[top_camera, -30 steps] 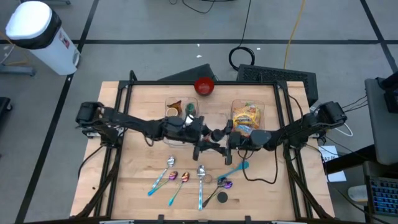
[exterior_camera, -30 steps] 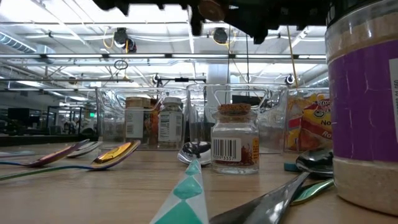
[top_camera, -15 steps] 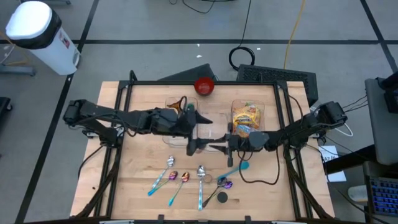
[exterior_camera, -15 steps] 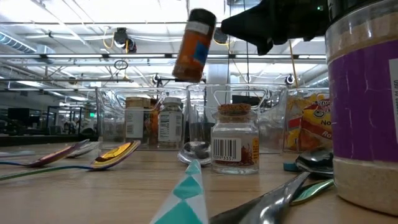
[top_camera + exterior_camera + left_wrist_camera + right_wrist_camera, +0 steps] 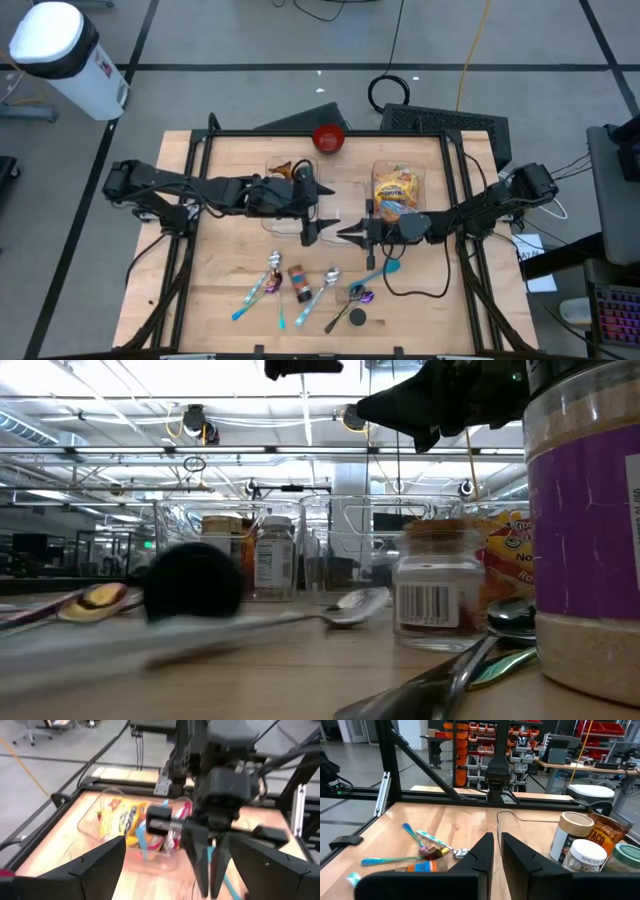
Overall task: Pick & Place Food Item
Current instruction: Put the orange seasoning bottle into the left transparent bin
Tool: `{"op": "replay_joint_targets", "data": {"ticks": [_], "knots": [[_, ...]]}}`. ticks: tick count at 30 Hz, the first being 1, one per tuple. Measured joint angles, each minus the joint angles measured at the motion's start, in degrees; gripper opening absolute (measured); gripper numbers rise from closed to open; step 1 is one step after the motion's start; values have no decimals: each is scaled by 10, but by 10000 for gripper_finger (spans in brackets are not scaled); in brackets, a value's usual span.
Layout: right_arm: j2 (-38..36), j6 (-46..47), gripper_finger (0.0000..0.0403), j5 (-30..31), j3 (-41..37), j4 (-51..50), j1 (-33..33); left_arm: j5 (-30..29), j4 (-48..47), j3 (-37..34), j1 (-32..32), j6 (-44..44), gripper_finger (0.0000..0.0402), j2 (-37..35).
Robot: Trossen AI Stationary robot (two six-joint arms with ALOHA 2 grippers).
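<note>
An orange-labelled spice jar [image 5: 297, 280] lies on its side on the wooden table among several spoons [image 5: 262, 285], touched by no gripper. It shows as an orange blur [image 5: 417, 866] in the right wrist view. My left gripper [image 5: 318, 213] hangs open above the table's middle, with nothing between its fingers. Facing it from the right, my right gripper [image 5: 341, 235] is shut on nothing, its fingers [image 5: 482, 852] nearly together. Both are well above and behind the jar.
Three clear bins stand at the far side: one [image 5: 290, 175] with spice jars, an empty one in the middle, one with snack bags. A red bowl [image 5: 329, 139] sits behind them. A cork-topped glass jar [image 5: 435, 585] and a purple-labelled jar [image 5: 585, 530] stand near the front edge.
The orange jar, held up between the two grippers a second ago, dropped, tipping in the air, and landed on its side among the spoons, which were knocked about. The cork-topped jar shifted sideways. My left gripper opened, rose and drew back left; my right gripper shut on nothing.
</note>
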Motion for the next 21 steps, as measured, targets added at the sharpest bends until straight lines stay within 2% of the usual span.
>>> {"op": "replay_joint_targets", "data": {"ticks": [5, 8, 13, 15, 17, 21], "knots": [[0, 4, 32, 0, 0, -3, 0, 0, -44, 0, 0, -3, 363, 0], [0, 15, 37, 0, 0, -4, 0, 12, -125, 0, -3, -2, 363, 0], [0, 15, 47, 0, 0, -11, 0, 116, -317, 0, -30, -36, 363, 11], [0, 15, 51, 0, 0, -12, 0, 125, -371, 0, -56, -37, 363, 25], [0, 13, 54, 0, 0, -12, 0, 121, -390, -1, -80, -40, 363, 39], [0, 12, 59, 1, 0, -15, 0, 116, -353, -9, -123, -38, 363, 82]]}}
